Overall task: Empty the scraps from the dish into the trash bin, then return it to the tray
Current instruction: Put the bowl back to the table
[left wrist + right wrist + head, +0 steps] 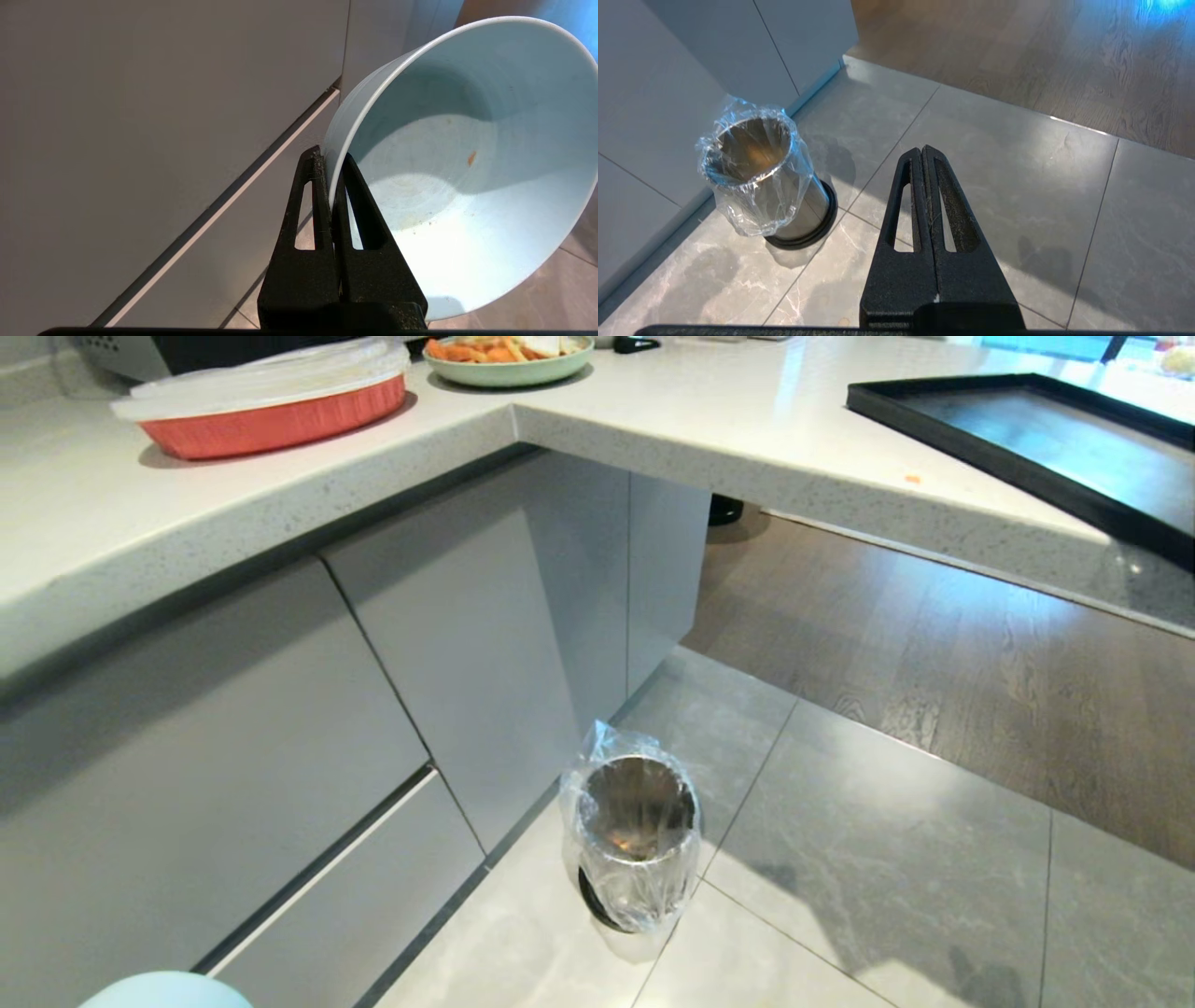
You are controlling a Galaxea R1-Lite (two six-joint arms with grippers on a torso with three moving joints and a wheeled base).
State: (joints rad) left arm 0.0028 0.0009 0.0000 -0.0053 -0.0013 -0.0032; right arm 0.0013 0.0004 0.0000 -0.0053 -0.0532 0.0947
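Countertop [280,504] wraps the corner above grey cabinet fronts [448,653]; tile floor [887,859] lies below. Tray [1027,448], flat and black, sits on the counter's far run, well apart from both grippers and bare — the return spot, by my reading. Red baking dish [271,406] and green plate [509,359] of orange slices stand at the counter's back; neither belongs to this job.

Trash bin [761,186], lined in crinkled plastic, stands on the floor just beside the cabinet base, ahead of the right gripper [923,154] and off to one side. That gripper's jaws are pressed together on nothing; the arm looks parked.

Left gripper [331,163] is pinched tight on the rim of the dish [467,163], one finger inside the wall, one outside. Dish is held tipped on edge beyond the jaws, mouth facing the camera, likely so contents slide out. Scraps: only a small orange fleck [472,158] clings inside. Dumping appears finished; the return to the tray remains.
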